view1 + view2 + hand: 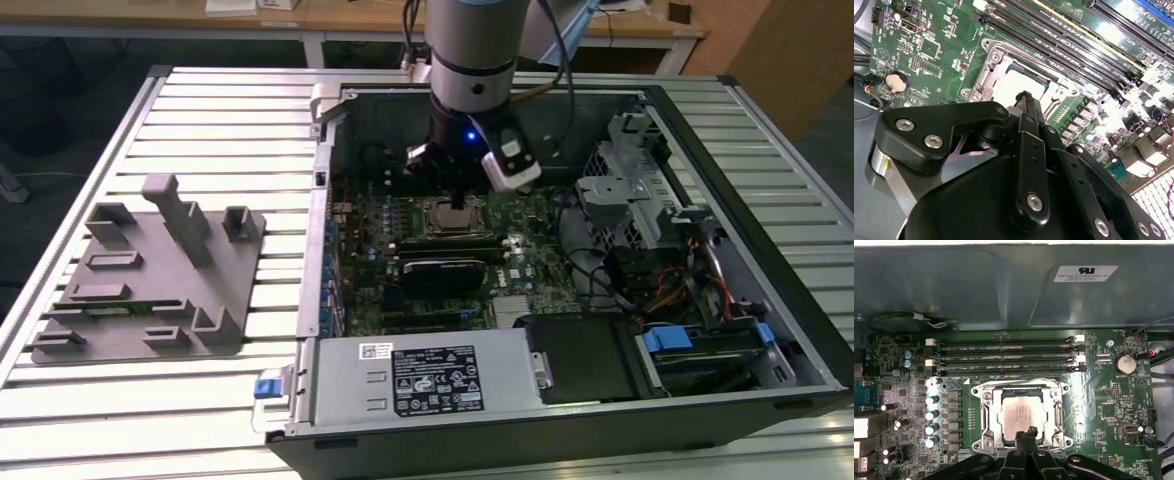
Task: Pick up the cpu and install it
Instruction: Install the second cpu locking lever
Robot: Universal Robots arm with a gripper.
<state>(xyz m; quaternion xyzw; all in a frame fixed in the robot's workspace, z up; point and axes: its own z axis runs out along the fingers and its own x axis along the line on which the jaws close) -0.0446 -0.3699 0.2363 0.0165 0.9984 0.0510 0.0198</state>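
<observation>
Tool (1026, 432) above one cpu (1019, 411) — seated.

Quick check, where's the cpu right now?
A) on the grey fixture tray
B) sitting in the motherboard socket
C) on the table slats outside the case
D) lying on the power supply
B: in the first wrist view the cpu lies flat inside the socket frame, with the gripper right at its edge.

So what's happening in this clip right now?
A single robot arm is working inside an open computer case. The cpu lies in the motherboard socket, and the gripper is right above its edge, fingers together. The grey fixture tray sits outside the case, on the exterior view's left.
</observation>
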